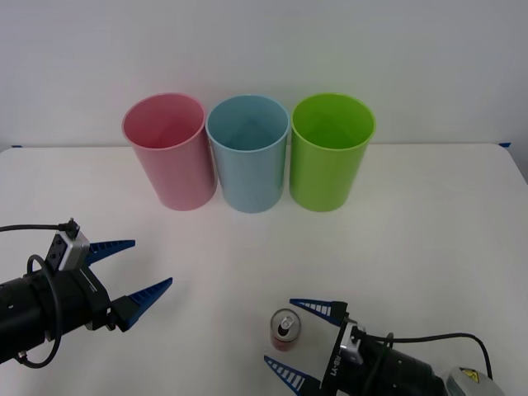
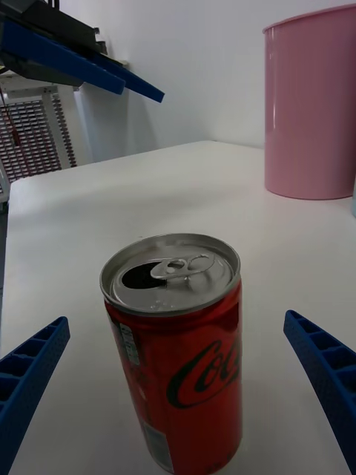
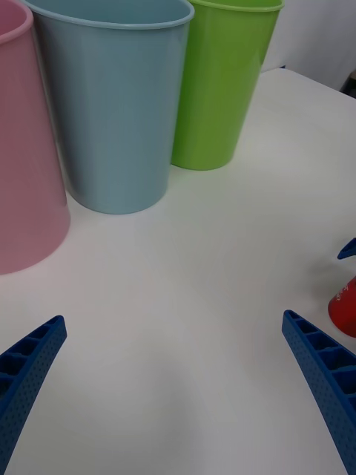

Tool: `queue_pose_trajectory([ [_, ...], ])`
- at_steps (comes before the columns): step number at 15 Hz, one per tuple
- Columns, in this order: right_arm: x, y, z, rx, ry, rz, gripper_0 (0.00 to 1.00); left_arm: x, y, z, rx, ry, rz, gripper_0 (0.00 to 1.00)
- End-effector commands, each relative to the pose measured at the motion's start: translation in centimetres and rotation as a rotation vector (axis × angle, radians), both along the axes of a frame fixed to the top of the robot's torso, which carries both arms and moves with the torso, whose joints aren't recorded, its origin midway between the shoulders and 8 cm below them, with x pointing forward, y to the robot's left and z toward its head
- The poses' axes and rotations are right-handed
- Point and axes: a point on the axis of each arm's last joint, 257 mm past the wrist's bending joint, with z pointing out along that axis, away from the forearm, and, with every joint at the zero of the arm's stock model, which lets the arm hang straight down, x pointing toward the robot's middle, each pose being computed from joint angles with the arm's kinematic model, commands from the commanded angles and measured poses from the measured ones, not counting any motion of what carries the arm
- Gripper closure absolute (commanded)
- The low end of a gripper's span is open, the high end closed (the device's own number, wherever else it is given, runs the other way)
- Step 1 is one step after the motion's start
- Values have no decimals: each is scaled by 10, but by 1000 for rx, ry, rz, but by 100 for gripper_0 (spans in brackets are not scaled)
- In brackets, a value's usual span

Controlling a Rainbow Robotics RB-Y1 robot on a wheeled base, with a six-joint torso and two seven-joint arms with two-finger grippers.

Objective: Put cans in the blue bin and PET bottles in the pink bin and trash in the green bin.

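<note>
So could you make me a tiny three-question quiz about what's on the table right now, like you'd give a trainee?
1. True or false: the red can is standing upright on the table.
2. Which bin stands in the middle of the row: (a) the pink bin, (b) the blue bin, (c) the green bin?
3. Fill in: the can sits between the open fingers of the ____ gripper.

Key
1. True; its silver top with the pull tab faces up.
2. (b), the blue bin, with pink on its left and green on its right.
3. Right: the right gripper brackets the can without touching it, while the left gripper hangs open apart from it.
</note>
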Motion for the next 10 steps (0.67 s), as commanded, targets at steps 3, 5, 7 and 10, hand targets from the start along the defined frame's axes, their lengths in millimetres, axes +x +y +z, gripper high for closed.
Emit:
queue_pose_trajectory([
  [3,3,12,0,-2,-7,-6,0,0,0,0,0,0,0,0],
  [5,4,12,1,-1,-9,-6,0,0,0,0,0,0,0,0],
  [7,7,12,1,-4,-13,-14,92,0,0,0,0,0,0,0],
  [10,10,10,3,2,-11,-26,100,0,0,0,0,0,0,0],
])
